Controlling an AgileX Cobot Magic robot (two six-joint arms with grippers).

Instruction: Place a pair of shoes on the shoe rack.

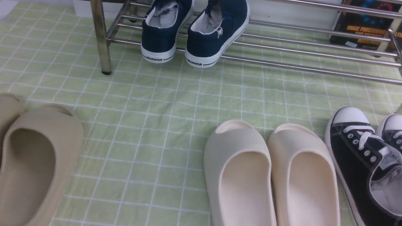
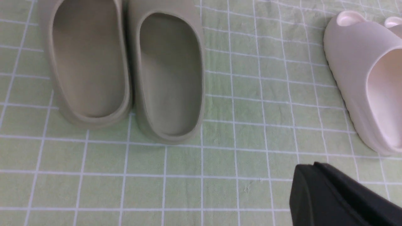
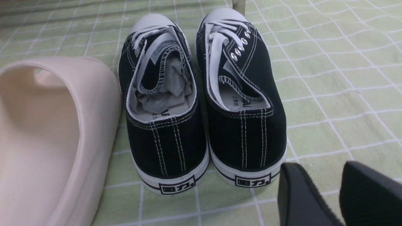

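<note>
The left claw (image 2: 329,194) hangs well above the surface (image 1: 153,122) near the tan slides (image 2: 169,78). Both fingers show, pressed together. The right claw (image 3: 326,175) hovers slightly spread and empty behind the black sneakers (image 3: 166,141). The shoes (image 1: 215,30) sit side by side on the rack (image 1: 306,68), lower left, heels near, toes far.

Right gripper (image 3: 323,166) empty, jaws apparently slightly apart; left gripper (image 2: 329,194) mostly cropped, closed.
</note>
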